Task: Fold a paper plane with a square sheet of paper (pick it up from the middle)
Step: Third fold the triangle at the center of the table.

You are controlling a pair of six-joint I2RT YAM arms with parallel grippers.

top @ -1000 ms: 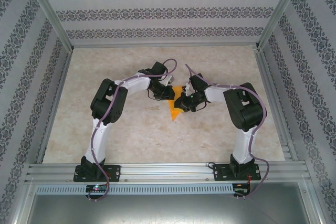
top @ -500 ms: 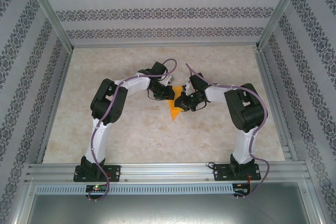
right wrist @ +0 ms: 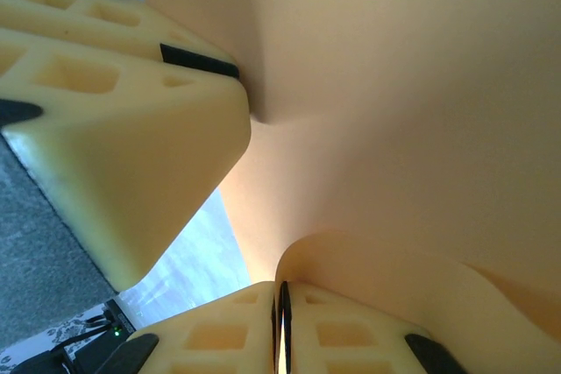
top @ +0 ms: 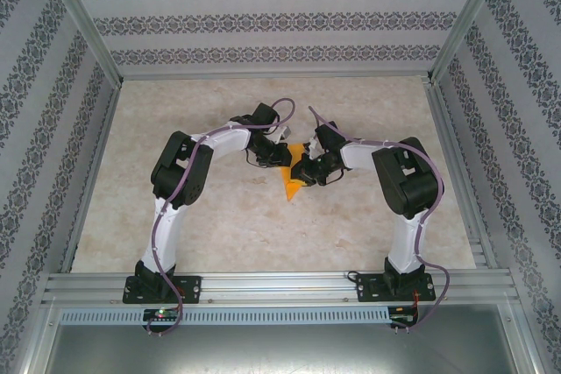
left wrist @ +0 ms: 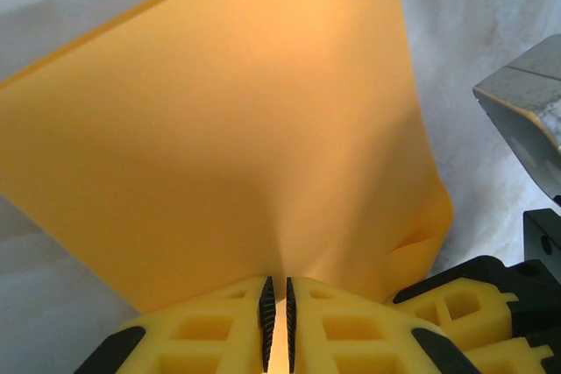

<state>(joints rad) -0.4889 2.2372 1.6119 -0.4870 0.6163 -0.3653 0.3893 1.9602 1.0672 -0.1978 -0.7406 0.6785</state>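
Marbled table [top: 219,225], plain orange-yellow paper [top: 289,186], pointed tip

No writing, label, brand or number can be read on the square sheet of paper [top: 291,185], the left arm [top: 180,172], the right arm [top: 408,179], the floral-striped walls [top: 280,19] or the marbled table [top: 219,234].

High rear overview; both wrist cameras tight on one sheet [left wrist: 219,129]
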